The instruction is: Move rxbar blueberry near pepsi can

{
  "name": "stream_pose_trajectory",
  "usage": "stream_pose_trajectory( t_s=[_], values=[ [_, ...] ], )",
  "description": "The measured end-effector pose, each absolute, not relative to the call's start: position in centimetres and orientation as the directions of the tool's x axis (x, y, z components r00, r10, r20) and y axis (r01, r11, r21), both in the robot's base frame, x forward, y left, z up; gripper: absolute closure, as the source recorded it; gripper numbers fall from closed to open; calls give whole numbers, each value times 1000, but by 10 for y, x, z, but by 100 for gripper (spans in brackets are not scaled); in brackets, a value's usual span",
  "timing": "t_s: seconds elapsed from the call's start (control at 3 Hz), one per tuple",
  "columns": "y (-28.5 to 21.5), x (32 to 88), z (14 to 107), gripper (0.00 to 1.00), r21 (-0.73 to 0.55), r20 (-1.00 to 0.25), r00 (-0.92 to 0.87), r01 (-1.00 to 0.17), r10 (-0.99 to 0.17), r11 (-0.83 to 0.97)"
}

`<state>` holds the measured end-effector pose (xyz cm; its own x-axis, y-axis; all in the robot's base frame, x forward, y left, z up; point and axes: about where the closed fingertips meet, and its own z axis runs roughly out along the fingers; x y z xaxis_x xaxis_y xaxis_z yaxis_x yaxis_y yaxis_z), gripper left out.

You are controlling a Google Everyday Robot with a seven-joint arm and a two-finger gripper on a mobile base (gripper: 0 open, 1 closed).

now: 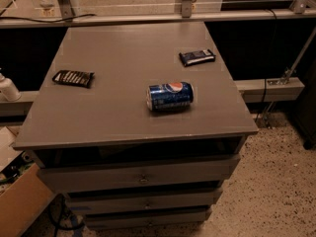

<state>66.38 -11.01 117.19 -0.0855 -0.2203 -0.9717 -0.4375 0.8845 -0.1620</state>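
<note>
The pepsi can (170,96) lies on its side near the middle of the grey cabinet top (123,112), logo facing up. The rxbar blueberry (197,57), a dark navy wrapper with white lettering, lies flat at the right side of the top, behind and to the right of the can. The two are apart by more than a can's length. The gripper and arm are not in view.
A black-brown wrapper with pale stripes (73,77) lies at the left of the top. Drawers (143,177) sit below the front edge. A cardboard box (19,201) stands on the floor at lower left. A metal rail (148,18) runs behind the cabinet.
</note>
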Motion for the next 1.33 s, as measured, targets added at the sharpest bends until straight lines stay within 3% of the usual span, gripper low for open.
stream_pose_trajectory(
  t_s=[0.33,1.33],
  values=[
    [-103,676,1139,0,-170,-956,-134,-468,-260,867],
    [-106,700,1036,0,-216,-874,-273,-522,-402,825]
  ],
)
